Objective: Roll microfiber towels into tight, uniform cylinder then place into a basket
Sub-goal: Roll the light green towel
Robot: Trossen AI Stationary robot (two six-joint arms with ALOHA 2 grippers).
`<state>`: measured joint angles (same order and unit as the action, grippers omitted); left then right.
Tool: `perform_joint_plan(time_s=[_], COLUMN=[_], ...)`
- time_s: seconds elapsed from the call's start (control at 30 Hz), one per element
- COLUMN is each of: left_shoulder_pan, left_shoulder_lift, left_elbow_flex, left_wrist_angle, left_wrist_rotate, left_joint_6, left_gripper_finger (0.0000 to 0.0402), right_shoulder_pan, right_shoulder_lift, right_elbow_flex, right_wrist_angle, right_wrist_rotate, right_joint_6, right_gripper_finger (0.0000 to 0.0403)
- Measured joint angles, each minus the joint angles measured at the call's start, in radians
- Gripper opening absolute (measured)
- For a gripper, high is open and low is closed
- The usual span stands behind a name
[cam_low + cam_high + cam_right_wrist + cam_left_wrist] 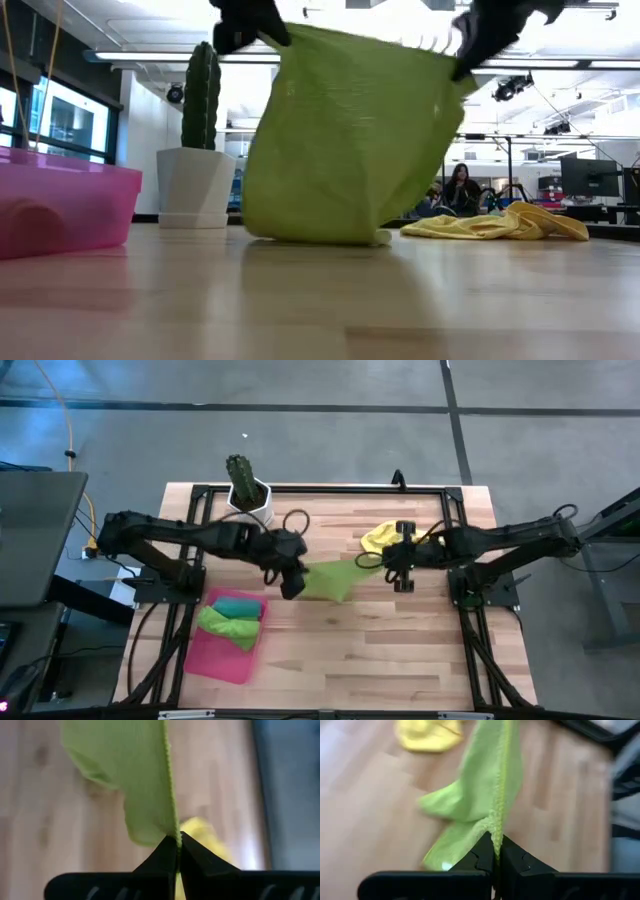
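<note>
A lime green towel hangs between my two grippers over the middle of the table, and its lower edge rests on the wood. My left gripper is shut on its upper left corner and my right gripper on its upper right corner. A yellow towel lies crumpled on the table behind the right gripper. The pink basket sits near the front left and holds a teal towel and a green towel. My left gripper pinches the towel's stitched top edge at its left corner between both fingers, slanting down from above. The cloth hangs below the fingers with its bottom on the table. My right gripper pinches the same stitched edge at the right corner between both fingers, slanting down from above. The top edge runs straight between the two holds.
A white pot with a cactus stands at the far left of the table. Bare wood lies in front of the hanging towel, toward the near edge. People and desks show in the room beyond the table.
</note>
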<state>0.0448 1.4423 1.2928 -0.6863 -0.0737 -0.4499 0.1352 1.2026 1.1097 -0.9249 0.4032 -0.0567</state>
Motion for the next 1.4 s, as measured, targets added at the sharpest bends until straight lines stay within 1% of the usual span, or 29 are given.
perform_joint_plan(time_s=[0.07, 0.13, 0.27, 0.33, 0.37, 0.4, 0.53, 0.57, 0.6, 0.63, 0.67, 0.73, 0.77, 0.8, 0.83, 0.87, 0.9, 0.97, 1.0, 1.03, 1.1, 1.17, 1.27, 1.33, 1.4], left_shoulder_pan=[0.007, 0.008, 0.007, 0.007, 0.008, 0.008, 0.007, 0.007, 0.006, 0.006, 0.006, 0.007, 0.007, 0.008, 0.010, 0.011, 0.010, 0.009, 0.009, 0.008, 0.007, 0.005, 0.017, 0.031, 0.046], left_shoulder_lift=[0.002, 0.004, 0.013, 0.012, 0.011, 0.011, 0.012, 0.012, 0.012, 0.012, 0.012, 0.012, 0.012, 0.012, 0.012, 0.012, 0.012, 0.012, 0.013, 0.013, 0.013, 0.019, 0.022, 0.020, 0.021], left_elbow_flex=[0.079, 0.152, 0.228, 0.248, 0.254, 0.258, 0.260, 0.260, 0.260, 0.260, 0.260, 0.260, 0.260, 0.260, 0.260, 0.260, 0.260, 0.260, 0.260, 0.260, 0.260, 0.260, 0.260, 0.260, 0.260], left_wrist_angle=[-0.112, -0.168, -0.213, -0.208, -0.206, -0.207, -0.208, -0.208, -0.208, -0.208, -0.208, -0.207, -0.208, -0.208, -0.207, -0.207, -0.208, -0.208, -0.208, -0.208, -0.207, -0.204, -0.203, -0.191, -0.172], left_wrist_rotate=[-0.088, -0.181, -0.358, -0.407, -0.405, -0.384, -0.219, -0.192, -0.186, -0.204, -0.249, -0.382, -0.450, -0.502, -0.524, -0.520, -0.487, -0.374, -0.324, -0.295, -0.299, -0.382, -0.561, -0.676, -0.760], left_joint_6=[0.077, 0.162, 0.302, 0.307, 0.295, 0.280, 0.247, 0.248, 0.258, 0.277, 0.299, 0.329, 0.330, 0.327, 0.317, 0.305, 0.297, 0.288, 0.291, 0.302, 0.329, 0.353, 0.405, 0.455, 0.505], left_gripper_finger=[0.0000, 0.0000, 0.0000, 0.0000, 0.0000, 0.0000, 0.0000, 0.0000, 0.0000, 0.0000, 0.0000, 0.0000, 0.0000, 0.0000, 0.0000, 0.0000, 0.0000, 0.0000, 0.0000, 0.0000, 0.0000, 0.0000, 0.0000, 0.0000, 0.0000], right_shoulder_pan=[0.000, 0.000, -0.030, -0.057, -0.072, -0.085, -0.125, -0.130, -0.133, -0.135, -0.137, -0.143, -0.145, -0.151, -0.156, -0.160, -0.162, -0.164, -0.164, -0.163, -0.164, -0.164, -0.164, -0.174, -0.188], right_shoulder_lift=[0.000, 0.000, 0.000, 0.000, 0.000, 0.000, 0.000, 0.001, 0.001, 0.001, 0.001, 0.001, 0.001, 0.001, 0.000, 0.000, 0.000, 0.000, 0.001, 0.001, 0.001, 0.001, 0.001, 0.001, 0.001], right_elbow_flex=[0.053, 0.100, 0.164, 0.180, 0.185, 0.190, 0.202, 0.204, 0.207, 0.210, 0.212, 0.213, 0.213, 0.213, 0.213, 0.213, 0.213, 0.213, 0.213, 0.213, 0.213, 0.213, 0.213, 0.213, 0.213], right_wrist_angle=[-0.002, 0.001, 0.003, 0.000, -0.004, -0.010, -0.028, -0.029, -0.026, -0.017, -0.003, 0.028, 0.037, 0.040, 0.037, 0.028, 0.014, -0.022, -0.033, -0.035, -0.024, 0.001, 0.044, 0.088, 0.139], right_wrist_rotate=[0.064, 0.134, 0.233, 0.251, 0.234, 0.189, -0.075, -0.119, -0.129, -0.112, -0.062, 0.092, 0.151, 0.174, 0.165, 0.125, 0.065, -0.055, -0.086, -0.093, -0.052, 0.035, 0.169, 0.232, 0.265], right_joint_6=[-0.063, -0.130, -0.229, -0.237, -0.233, -0.231, -0.235, -0.240, -0.248, -0.259, -0.273, -0.298, -0.308, -0.317, -0.320, -0.319, -0.317, -0.319, -0.325, -0.328, -0.330, -0.338, -0.413, -0.496, -0.586], right_gripper_finger=[0.0001, 0.0000, 0.0000, 0.0000, 0.0000, 0.0000, 0.0000, 0.0000, 0.0000, 0.0000, 0.0000, 0.0000, 0.0000, 0.0000, 0.0000, 0.0000, 0.0000, 0.0000, 0.0000, 0.0000, 0.0000, 0.0000, 0.0000, 0.0000, 0.0000])
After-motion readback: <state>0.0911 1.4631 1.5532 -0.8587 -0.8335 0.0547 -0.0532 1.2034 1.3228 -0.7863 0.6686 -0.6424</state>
